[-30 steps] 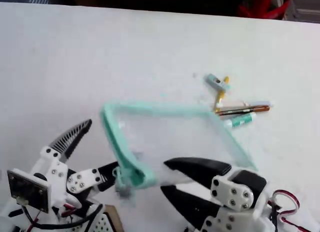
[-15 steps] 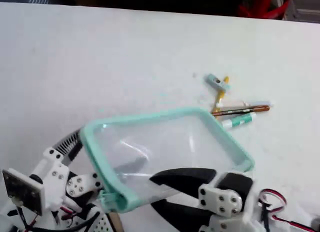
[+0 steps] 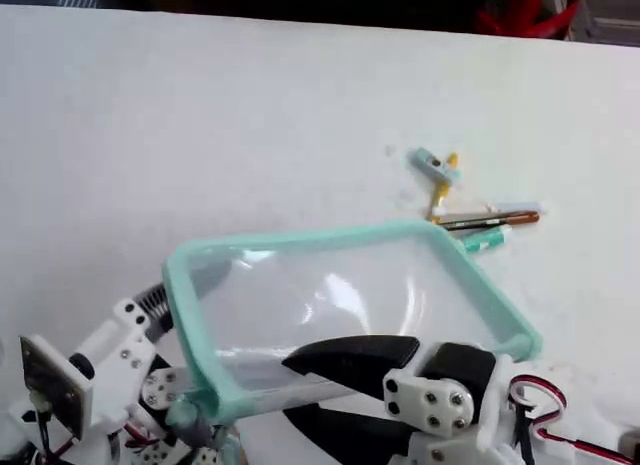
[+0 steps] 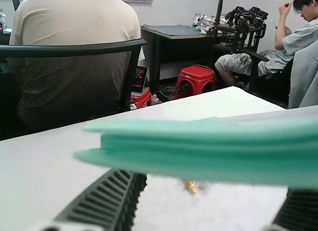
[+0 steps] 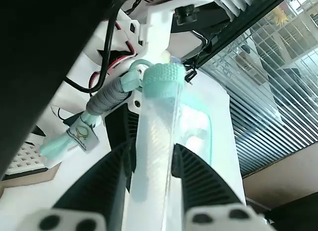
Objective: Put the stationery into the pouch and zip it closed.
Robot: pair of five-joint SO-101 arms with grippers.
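Observation:
A clear pouch with a teal rim hangs tilted above the near part of the table. My right gripper is shut on its near edge; in the right wrist view the clear pouch wall fills the gap between both black fingers. My left gripper is open, with its ribbed finger far from the other, and the pouch's teal edge lies across just above them. The zipper pull dangles at the pouch's corner. The stationery lies on the table beyond the pouch.
The stationery is a loose heap: a small blue piece, a yellow piece, a brown pen and a green-and-white stick. The white table stretches far and left. A chair stands beyond the table's edge.
The pouch tipped over to lie flatter above the table, and its near corner shifted left toward my left arm. My right gripper slid left and nearer with it. My left arm dropped a little.

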